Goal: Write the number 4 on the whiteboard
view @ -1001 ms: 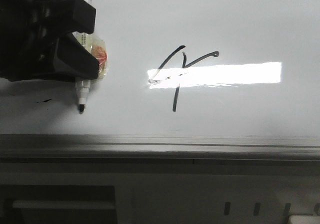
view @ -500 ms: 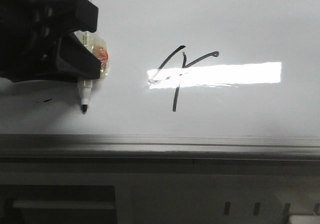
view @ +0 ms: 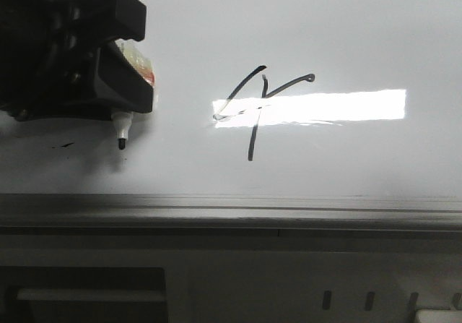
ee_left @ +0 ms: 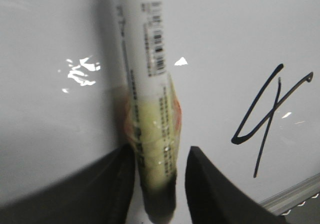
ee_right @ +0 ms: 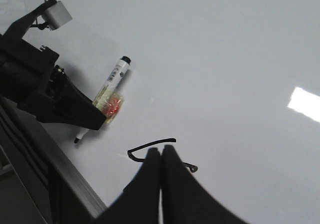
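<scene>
Lifted a bit since a second ago: the left gripper (view: 123, 77) is pinching the marker (ee_left: 150, 108), tip off the whiteboard (view: 361, 27). Finished 4 (view: 256, 110) sits mid-board, off to its right. Right gripper (ee_right: 161, 159) has fingers pressed together, holding nothing.

Bright rectangular light reflection (view: 328, 106), a long band on glossy white. Smaller glare patches (ee_left: 80, 71) in the left wrist view; another bright patch (ee_right: 305, 103) in the right wrist view. Below the white surface, a grey rail (view: 231, 211) runs full width. Under it, a pale panel (view: 289, 280) with small dark slots (view: 369, 300) and a dark recess (view: 83, 294) at lower left.
</scene>
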